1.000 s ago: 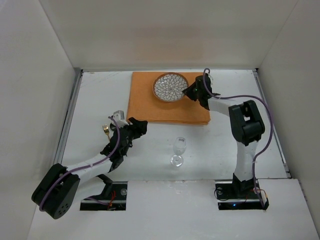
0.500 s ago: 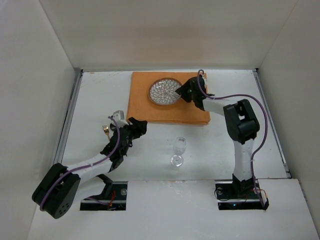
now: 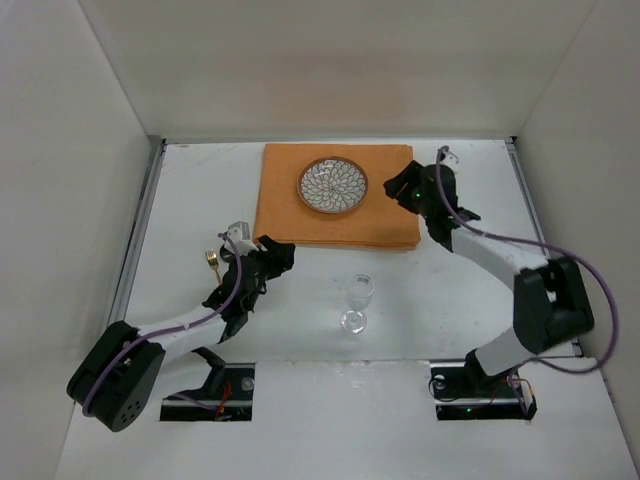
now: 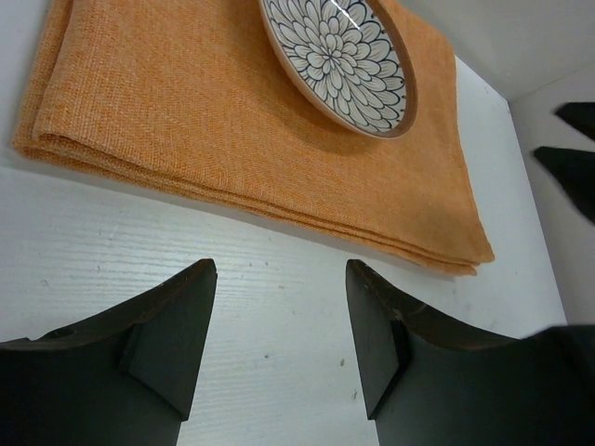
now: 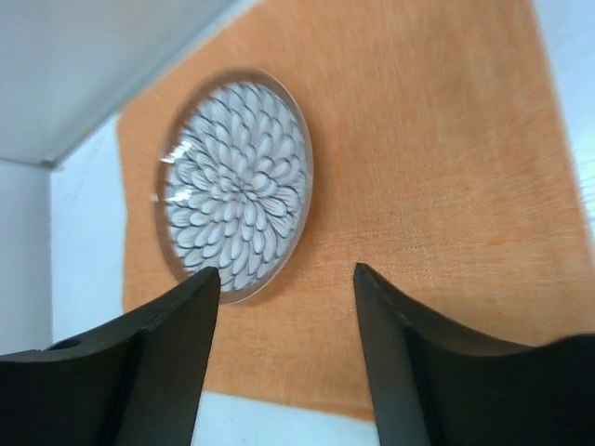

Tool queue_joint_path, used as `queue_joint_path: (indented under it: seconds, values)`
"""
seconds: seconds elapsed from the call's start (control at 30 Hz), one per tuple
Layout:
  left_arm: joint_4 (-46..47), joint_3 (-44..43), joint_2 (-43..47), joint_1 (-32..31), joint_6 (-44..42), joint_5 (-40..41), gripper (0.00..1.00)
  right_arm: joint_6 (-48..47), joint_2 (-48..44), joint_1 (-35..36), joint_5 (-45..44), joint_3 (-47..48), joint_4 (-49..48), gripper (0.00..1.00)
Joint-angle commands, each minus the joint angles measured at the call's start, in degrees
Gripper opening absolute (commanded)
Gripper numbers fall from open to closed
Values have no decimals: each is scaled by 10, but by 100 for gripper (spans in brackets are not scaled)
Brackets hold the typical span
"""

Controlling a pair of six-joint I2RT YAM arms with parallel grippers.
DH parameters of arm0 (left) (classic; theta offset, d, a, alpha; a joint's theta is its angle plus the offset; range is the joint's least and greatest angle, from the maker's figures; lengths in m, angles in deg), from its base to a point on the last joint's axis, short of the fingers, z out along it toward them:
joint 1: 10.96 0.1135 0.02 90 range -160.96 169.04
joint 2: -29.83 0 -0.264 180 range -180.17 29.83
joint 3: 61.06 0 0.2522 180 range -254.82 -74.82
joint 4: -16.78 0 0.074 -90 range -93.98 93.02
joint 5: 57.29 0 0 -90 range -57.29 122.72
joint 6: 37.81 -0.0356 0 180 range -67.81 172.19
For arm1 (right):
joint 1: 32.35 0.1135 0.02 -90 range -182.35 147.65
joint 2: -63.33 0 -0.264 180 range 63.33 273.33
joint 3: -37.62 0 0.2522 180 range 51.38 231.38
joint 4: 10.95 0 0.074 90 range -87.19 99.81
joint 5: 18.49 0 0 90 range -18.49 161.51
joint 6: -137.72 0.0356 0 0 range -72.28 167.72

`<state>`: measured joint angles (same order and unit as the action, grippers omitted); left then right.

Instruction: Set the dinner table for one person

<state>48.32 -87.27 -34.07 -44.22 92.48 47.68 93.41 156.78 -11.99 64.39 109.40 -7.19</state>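
One plate, one glass, one fork, one mat on the white bench (image 3: 190, 190), which spans the walled enclosure floor.

The single orange mat (image 3: 290, 215) lies mid-bench against the far edge, carrying the one patterned plate (image 3: 333, 185). One wine glass (image 3: 357, 300) stands upright toward the near edge; one gold fork (image 3: 212, 262) lies toward the left edge. Two pincers: the left pincer (image 4: 279, 279) is released over bare bench by the mat's near edge, and the right pincer (image 5: 286, 279) is released over the mat beside the plate.

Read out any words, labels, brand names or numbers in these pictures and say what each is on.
None can be read. The plate carries only a blue petal pattern, the orange mat is plain cloth, the wine glass is unmarked, and the fork is too small to tell.
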Motion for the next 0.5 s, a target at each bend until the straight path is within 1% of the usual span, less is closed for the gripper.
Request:
queue_joint_path:
  seconds: [0.0,0.03,0.07,0.1,0.13,0.2,0.3,0.33,0.37,0.43,0.47]
  values:
    - [37,1,3,4,6,1,56,-106,-147,5,-42,-30,33,59]
    - [37,1,1,4,8,1,56,-129,-189,19,-43,-36,58,50]
    - [37,1,0,3,11,1,56,-149,-229,37,-45,-39,88,36]
    - [37,0,-3,3,12,1,56,-167,-268,55,-47,-38,125,26]
    - [37,-2,-7,2,12,1,56,-180,-302,77,-53,-34,164,20]
    - [40,-4,-16,2,15,1,56,-202,-359,128,-69,-13,251,13]
    - [44,-4,-21,-1,16,1,56,-218,-423,216,-94,27,368,10]
    - [45,-4,-21,-1,16,1,56,-218,-432,236,-99,38,395,10]
    - [46,-3,-18,-1,16,1,56,-216,-440,271,-112,61,442,10]
    - [46,-1,-11,-2,16,1,56,-215,-441,319,-148,95,505,12]
    - [46,0,-10,-2,16,1,56,-215,-441,342,-172,107,528,18]
